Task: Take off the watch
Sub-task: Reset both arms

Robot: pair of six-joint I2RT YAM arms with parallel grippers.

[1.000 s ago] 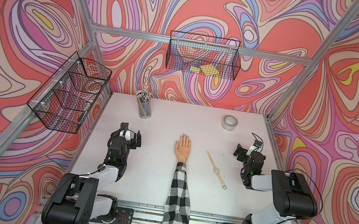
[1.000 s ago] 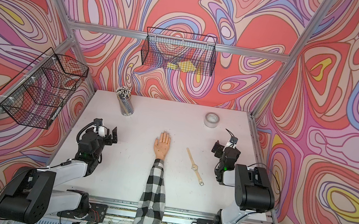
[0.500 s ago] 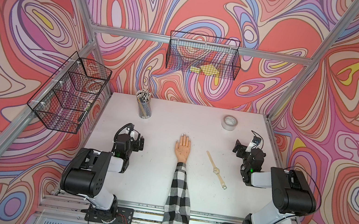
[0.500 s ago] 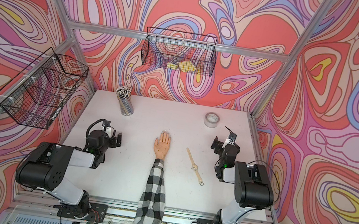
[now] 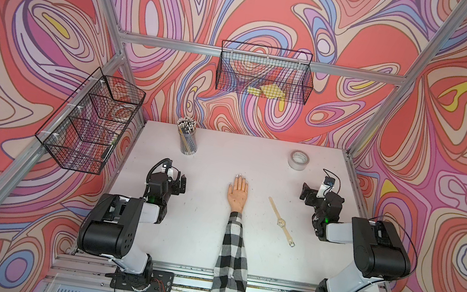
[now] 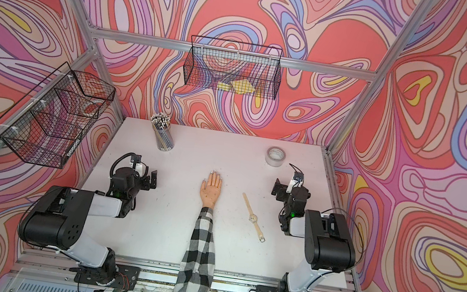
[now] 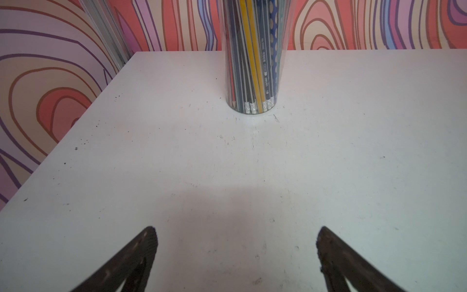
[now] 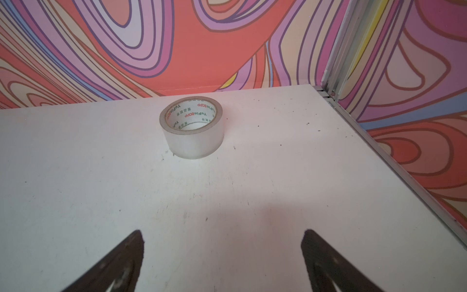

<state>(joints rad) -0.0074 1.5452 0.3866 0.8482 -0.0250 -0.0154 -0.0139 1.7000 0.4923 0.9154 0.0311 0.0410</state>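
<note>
The left fingers (image 5: 180, 180) and right fingers (image 5: 307, 195) both stand spread wide, empty. The watch (image 5: 281, 222) lies flat on the desk (image 5: 197, 226), strap straight, between the right fingers and the hand (image 5: 238, 192). Looks light and floppy; I'd pinch the strap beside the dial.

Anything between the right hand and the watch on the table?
Nothing visible. The watch lies flat on bare table, apart from the open right hand. The tape roll sits farther back, off that line, and the plaid-sleeved arm lies on the watch's other side.
</note>
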